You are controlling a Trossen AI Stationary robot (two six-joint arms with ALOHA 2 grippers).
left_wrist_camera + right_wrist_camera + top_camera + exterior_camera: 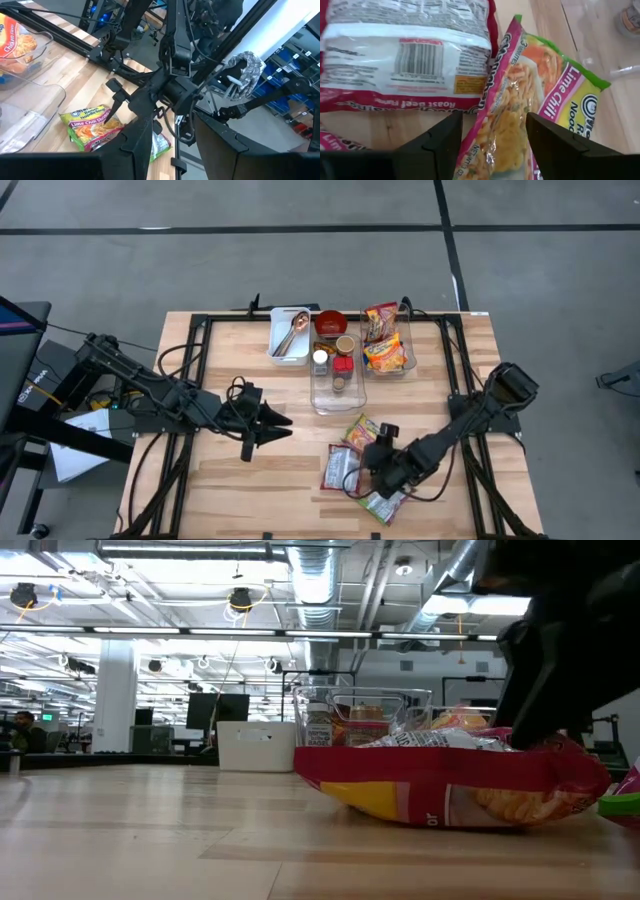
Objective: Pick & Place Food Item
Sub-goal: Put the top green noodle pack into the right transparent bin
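My left gripper (283,426) waits with narrow, empty fingers, well apart from the packets. My right gripper (492,131) stands open around the edge of the green-pink plastic noodle packet (540,95). The red-white packet (405,55) touches it, so I may pinch both.

Green-pink noodle packet (540,95) — red-white packet (405,55)
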